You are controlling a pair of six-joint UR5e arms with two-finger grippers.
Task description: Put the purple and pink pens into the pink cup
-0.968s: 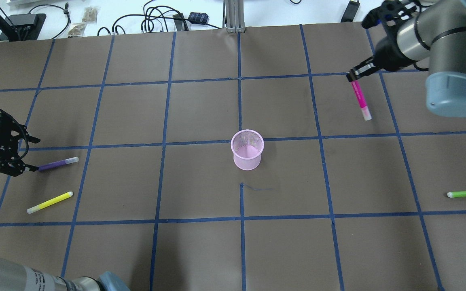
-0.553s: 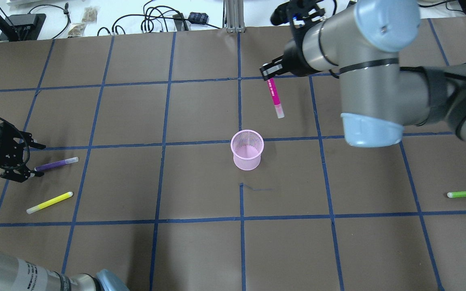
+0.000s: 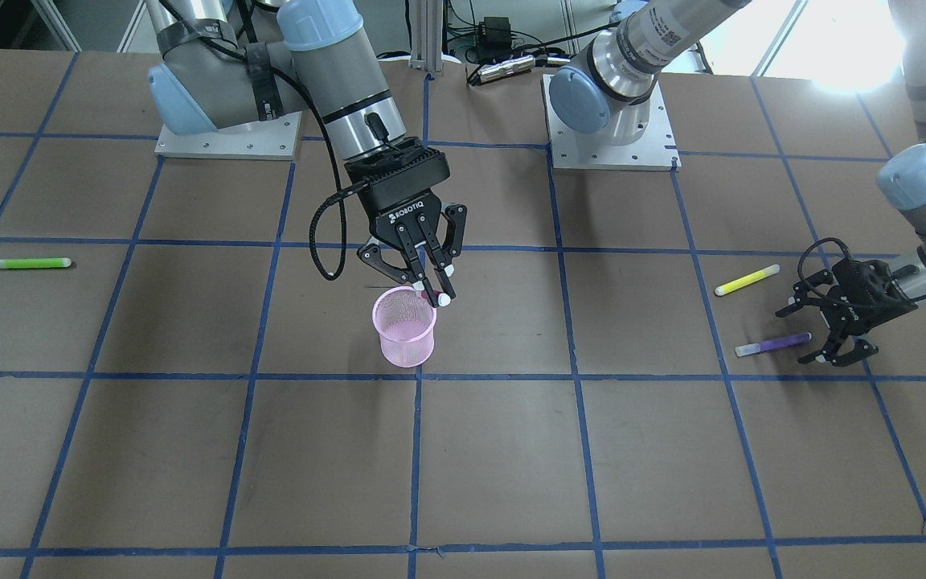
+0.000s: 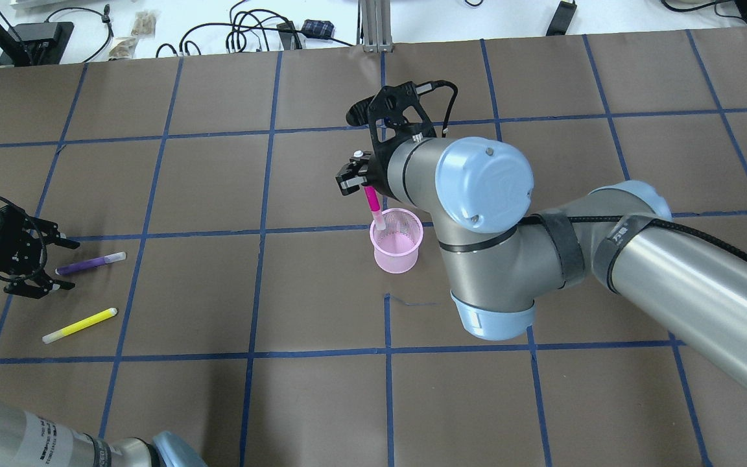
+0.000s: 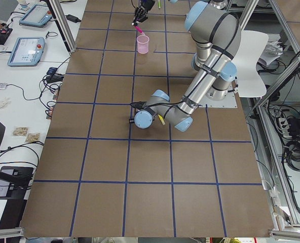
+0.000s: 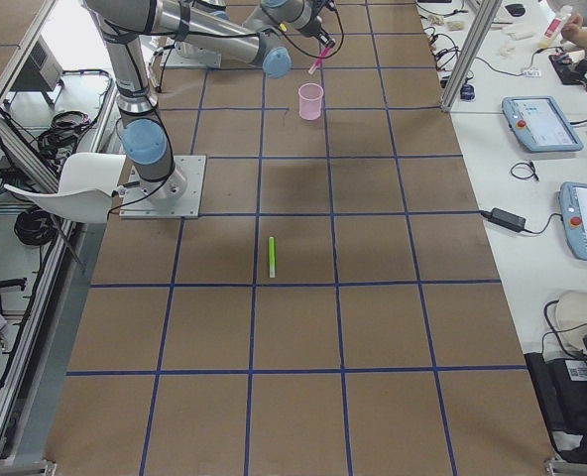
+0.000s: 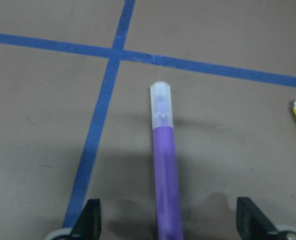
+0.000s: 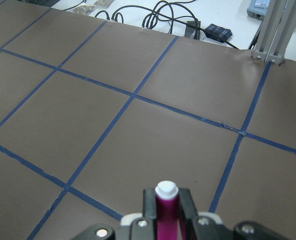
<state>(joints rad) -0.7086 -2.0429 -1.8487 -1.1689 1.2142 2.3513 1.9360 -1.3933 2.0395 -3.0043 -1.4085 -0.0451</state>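
Front: right pincer (image 3: 437, 291), marked ROBOTIQ, hangs over cup (image 3: 404, 334).
Overhead: it clamps pink pen (image 4: 371, 201), tip at the cup's rim; a second ago it hung over the desk's (image 4: 321, 402) far right.
Left wrist: left pincer (image 7: 170, 222) apart, purple pen (image 7: 165, 175) lying flat between.

Pens: four, one of each colour.
- pink pen (image 4: 371, 202), centre of the overhead view
- purple pen (image 4: 91, 263), left edge
- yellow pen (image 4: 80, 325), left edge, lower down
- green pen (image 3: 26, 263), left edge of the front-facing view (also shows mid-frame from the right-side camera)

Cups: one, a pink mesh cup (image 4: 398, 259), centre.

Robot arms: two. Grippers: two, one per arm: right gripper (image 4: 357, 183), left gripper (image 4: 70, 266).

Tables: one, a brown table (image 4: 218, 402) with a blue tape grid.
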